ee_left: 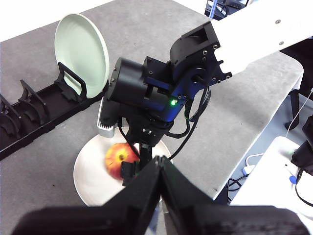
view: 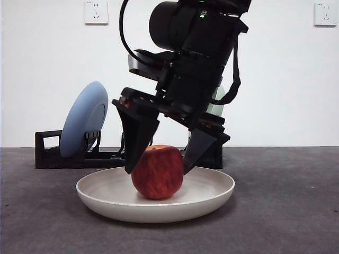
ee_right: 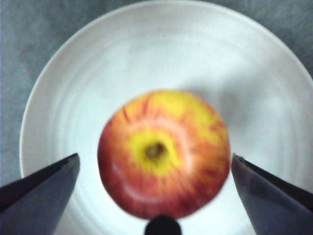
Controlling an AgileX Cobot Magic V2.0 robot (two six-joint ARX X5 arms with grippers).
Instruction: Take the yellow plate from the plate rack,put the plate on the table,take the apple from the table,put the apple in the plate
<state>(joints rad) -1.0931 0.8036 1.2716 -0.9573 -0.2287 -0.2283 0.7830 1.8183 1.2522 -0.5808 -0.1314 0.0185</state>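
The red apple [view: 157,172] [ee_right: 164,154] with a yellow patch around its stem rests in the middle of the yellow plate [view: 212,198] [ee_right: 146,54], a wide cream plate lying flat on the table [view: 286,211]. My right gripper [view: 158,170] [ee_right: 154,156] hangs straight over the apple. It is open, with one jaw on each side of the fruit and a small gap showing at each side. My left gripper [ee_left: 160,159] is shut with nothing in it. It is held high, looking down on the right arm, the apple [ee_left: 116,159] and the plate [ee_left: 90,181].
Behind the plate runs the black plate rack [view: 50,153] [ee_left: 29,117]. A blue plate [view: 85,119] stands upright in it at one end and a pale green plate [ee_left: 80,49] at the other. The table's edge [ee_left: 274,117] lies beyond the right arm.
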